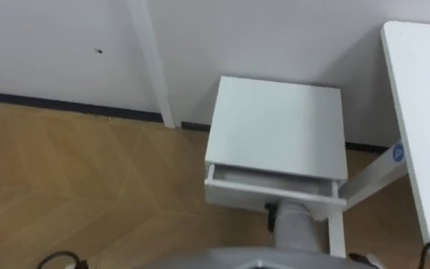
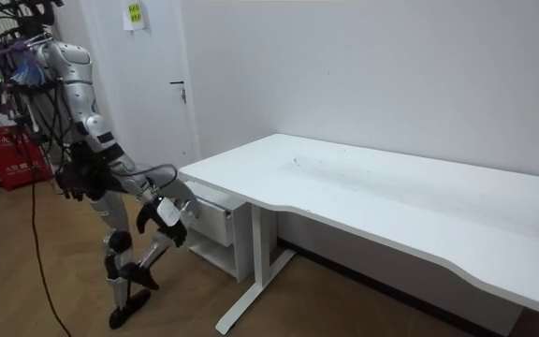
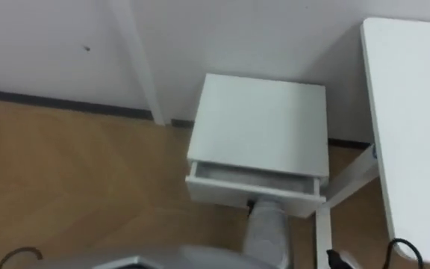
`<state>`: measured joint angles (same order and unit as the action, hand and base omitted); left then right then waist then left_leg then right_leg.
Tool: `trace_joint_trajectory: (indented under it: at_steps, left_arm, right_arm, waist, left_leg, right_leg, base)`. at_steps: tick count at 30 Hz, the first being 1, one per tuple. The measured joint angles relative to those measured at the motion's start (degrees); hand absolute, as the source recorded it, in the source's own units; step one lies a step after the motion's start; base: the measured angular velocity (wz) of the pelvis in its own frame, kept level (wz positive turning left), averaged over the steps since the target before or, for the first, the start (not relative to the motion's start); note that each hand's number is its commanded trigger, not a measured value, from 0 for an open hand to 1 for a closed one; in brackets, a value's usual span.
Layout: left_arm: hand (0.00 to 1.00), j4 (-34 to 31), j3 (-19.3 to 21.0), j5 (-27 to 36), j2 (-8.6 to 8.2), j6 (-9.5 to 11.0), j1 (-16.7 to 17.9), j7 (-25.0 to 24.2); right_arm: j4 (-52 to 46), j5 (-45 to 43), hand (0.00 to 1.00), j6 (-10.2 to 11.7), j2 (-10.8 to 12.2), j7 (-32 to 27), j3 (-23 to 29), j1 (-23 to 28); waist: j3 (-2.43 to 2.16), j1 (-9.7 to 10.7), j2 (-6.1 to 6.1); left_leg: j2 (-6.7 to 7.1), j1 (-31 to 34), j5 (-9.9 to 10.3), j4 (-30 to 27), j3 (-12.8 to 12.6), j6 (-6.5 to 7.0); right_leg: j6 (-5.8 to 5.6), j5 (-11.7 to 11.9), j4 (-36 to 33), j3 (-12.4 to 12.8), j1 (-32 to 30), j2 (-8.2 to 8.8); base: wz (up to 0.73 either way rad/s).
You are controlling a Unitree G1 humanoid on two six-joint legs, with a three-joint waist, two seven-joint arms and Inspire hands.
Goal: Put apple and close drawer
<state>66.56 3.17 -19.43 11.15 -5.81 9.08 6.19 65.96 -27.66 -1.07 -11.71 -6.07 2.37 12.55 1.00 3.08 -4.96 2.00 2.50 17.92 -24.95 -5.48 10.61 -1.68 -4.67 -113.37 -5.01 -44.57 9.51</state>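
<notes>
A white cabinet (image 1: 275, 127) stands against the wall, beside the desk. Its top drawer (image 1: 271, 193) is pulled out a little, and the narrow slot shows only pale grey inside. I see no apple. My right forearm reaches up from the bottom edge to the drawer front. The right hand (image 1: 272, 215) sits low against that front, mostly hidden under its lower edge. In the room view I stand upright before the cabinet (image 2: 215, 225), with the right hand (image 2: 164, 215) held out close to the drawer.
A white desk (image 1: 424, 97) runs along the right, its slanted leg (image 1: 372, 179) just beside the cabinet. A white door-frame strip (image 1: 151, 60) meets the wall on the left. Wooden floor (image 1: 88, 187) lies open to the left.
</notes>
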Motion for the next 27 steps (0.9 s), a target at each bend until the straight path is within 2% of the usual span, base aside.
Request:
trace_joint_trajectory:
  at_steps: [2,4,5,6,7,8,9,10,11,12,13,15,16,17,20,21,23,26,27]
  left_arm:
    - [0.00,-0.31,0.22,-0.36,-0.07,-0.27,0.03,-0.17]
    - [0.00,-0.66,0.56,-0.40,-0.11,-0.55,1.73,-0.18]
    - [0.00,-0.71,0.66,-0.40,-0.09,-0.78,2.65,-0.20]
    - [0.00,-0.40,1.15,-0.36,-0.20,-1.35,4.17,-0.11]
    - [0.00,-0.23,1.32,-0.37,-0.32,-1.45,5.08,-0.07]
    - [0.00,-0.78,0.86,-0.35,0.61,-1.61,5.51,0.09]
    - [0.00,-2.16,0.68,-0.27,1.21,-1.43,4.73,0.56]
    - [0.00,-2.06,0.96,-0.22,1.24,-1.42,4.81,1.03]
    - [0.00,-1.91,1.70,0.33,1.20,-1.66,5.16,1.15]
    - [0.00,-2.26,1.68,0.71,0.84,-1.22,4.94,1.15]
    - [0.00,-2.43,1.66,0.70,0.63,-0.86,4.81,1.14]
    - [0.00,-2.58,1.90,0.70,0.41,0.08,4.12,1.20]
    - [0.00,-2.59,2.31,0.73,0.39,0.07,4.23,1.34]
    - [0.00,-2.59,2.69,0.78,0.43,0.04,4.17,2.15]
    - [0.00,-2.82,3.02,0.42,0.05,-0.10,3.70,2.09]
    - [0.00,-2.84,3.01,0.41,-0.26,-0.15,3.52,2.04]
    - [0.00,-2.85,3.01,0.39,-0.81,-0.21,3.48,1.88]
    - [0.00,-2.86,3.02,0.40,-1.55,-0.32,3.29,1.51]
    - [0.00,-2.96,3.03,0.41,-1.59,-0.33,3.12,1.49]
  right_arm:
    - [0.93,3.37,0.00,-0.55,-0.16,0.19,-0.40,-0.08]
    - [1.00,6.20,0.00,-2.04,-0.36,0.46,-1.15,0.18]
    - [1.00,7.53,0.00,-3.09,-0.44,0.51,-1.17,-0.05]
    - [1.17,8.39,0.00,-3.94,-0.39,0.44,-1.38,-0.13]
    - [1.28,8.62,0.00,-4.15,-0.24,0.40,-1.12,-0.02]
    - [1.31,8.53,0.00,-4.52,0.62,-0.19,-0.93,0.11]
    - [1.62,8.32,0.00,-4.68,0.85,-0.23,-0.77,-0.40]
    - [2.08,8.17,0.00,-4.86,0.92,-0.15,-0.73,-1.05]
    - [2.17,7.72,0.00,-4.61,0.89,-0.04,-0.58,-1.46]
    - [2.24,7.34,0.00,-4.15,0.63,-0.10,-0.30,-1.92]
    - [2.43,7.35,0.00,-3.93,0.48,-0.20,0.02,-2.46]
    - [3.40,7.35,0.00,-3.31,0.30,-0.80,1.32,-4.30]
    - [3.46,7.34,0.00,-3.26,0.32,-0.78,1.31,-4.62]
    - [3.45,7.40,0.00,-3.21,0.56,-0.76,1.31,-4.93]
    - [3.50,7.42,0.00,-3.62,0.66,-0.45,1.34,-5.50]
    - [4.23,7.87,0.00,-3.80,0.67,-0.23,1.33,-5.84]
    - [5.35,8.15,0.00,-3.77,0.73,0.13,1.34,-5.80]
    - [5.39,8.14,0.00,-3.63,0.94,1.07,1.37,-5.74]
    - [5.42,8.13,0.00,-3.46,1.10,1.29,1.37,-5.66]
  waist:
    - [0.08,0.10,-0.11]
    - [-0.01,0.27,0.04]
    - [0.05,0.28,0.18]
    - [0.02,0.28,1.00]
    - [-0.31,0.39,1.80]
    - [-1.14,0.25,4.74]
    - [-0.43,-1.33,5.02]
    - [-0.11,-2.50,5.94]
    - [-0.19,-3.55,6.56]
    - [-0.32,-3.77,6.92]
    - [-0.32,-4.08,7.05]
    - [-0.39,-3.90,7.07]
    - [-0.42,-3.90,7.10]
    - [-0.73,-3.81,7.19]
    - [-1.40,-3.42,6.91]
    - [-1.40,-3.19,6.81]
    - [-1.08,-3.05,6.97]
    - [-0.97,-2.70,6.83]
    - [-1.01,-1.97,6.90]
  left_leg:
    - [-0.01,1.10,0.51,-1.53,-0.17,0.28]
    - [0.03,0.81,0.88,-1.62,-0.12,-0.42]
    - [0.20,0.56,0.99,-1.10,-0.10,-2.20]
    - [0.97,-1.13,0.12,1.69,-0.28,-7.83]
    - [1.68,-2.31,-0.91,4.20,-0.17,-11.73]
    - [0.90,-0.71,-0.48,-1.44,0.33,-10.12]
    - [-0.30,2.13,6.13,-6.37,2.67,-7.30]
    - [0.17,2.62,6.11,-7.40,2.26,-5.52]
    - [-0.13,1.74,6.13,-6.65,1.64,-5.54]
    - [-0.37,0.40,5.08,-4.03,1.46,-5.87]
    - [-0.39,-0.25,4.38,-2.51,1.05,-6.17]
    - [-0.61,-2.44,2.13,2.21,0.12,-5.17]
    - [-0.78,-3.19,1.69,3.36,-0.21,-4.91]
    - [-0.99,-4.69,0.82,5.76,-0.73,-5.10]
    - [-1.83,-6.74,-0.40,9.09,-0.95,-6.33]
    - [-2.23,-7.47,-0.72,9.65,-0.84,-6.80]
    - [-2.42,-8.63,-1.19,10.65,-0.67,-7.54]
    - [-3.18,-9.56,-1.49,12.08,-0.49,-8.05]
    - [-3.36,-9.66,-1.61,12.38,-0.54,-8.25]
  right_leg:
    - [0.02,-0.76,-1.22,0.47,-1.64,0.49]
    - [-0.47,-1.21,5.89,0.11,1.92,1.75]
    - [-0.87,-1.45,17.88,-0.21,7.05,1.74]
    - [-0.78,-1.99,34.35,-0.40,14.50,1.20]
    - [-0.65,-2.21,43.43,-0.55,18.81,0.84]
    - [-1.99,-3.24,57.67,-0.98,24.64,1.99]
    - [-4.16,-4.61,66.57,-0.15,27.63,1.72]
    - [-4.73,-5.30,71.56,1.12,29.66,1.52]
    - [-4.55,-5.28,80.55,0.77,34.98,0.17]
    - [-4.25,-4.47,88.10,-0.34,39.22,-0.83]
    - [-4.20,-3.97,91.03,-0.43,40.65,-1.24]
    - [-4.89,-2.32,98.32,-0.97,44.15,-2.33]
    - [-4.98,-2.05,99.55,-1.06,44.87,-2.61]
    - [-5.04,-1.92,101.26,-1.29,45.93,-2.97]
    - [-4.30,-2.24,102.22,-1.48,46.79,-4.05]
    - [-4.05,-2.30,102.83,-1.54,47.40,-4.54]
    - [-3.67,-2.52,103.24,-1.60,48.19,-4.97]
    - [-3.08,-2.89,103.83,-2.13,48.88,-5.53]
    - [-3.04,-2.91,103.83,-2.33,48.90,-5.70]
  base:
    - [-0.02]
    - [-0.03]
    - [-0.14]
    - [-0.12]
    - [0.12]
    - [0.15]
    - [0.00]
    - [-0.44]
    - [-0.40]
    - [-0.32]
    - [-0.20]
    - [-0.26]
    - [-0.23]
    - [-0.16]
    - [-0.07]
    - [0.00]
    - [0.00]
    - [0.04]
    - [0.09]
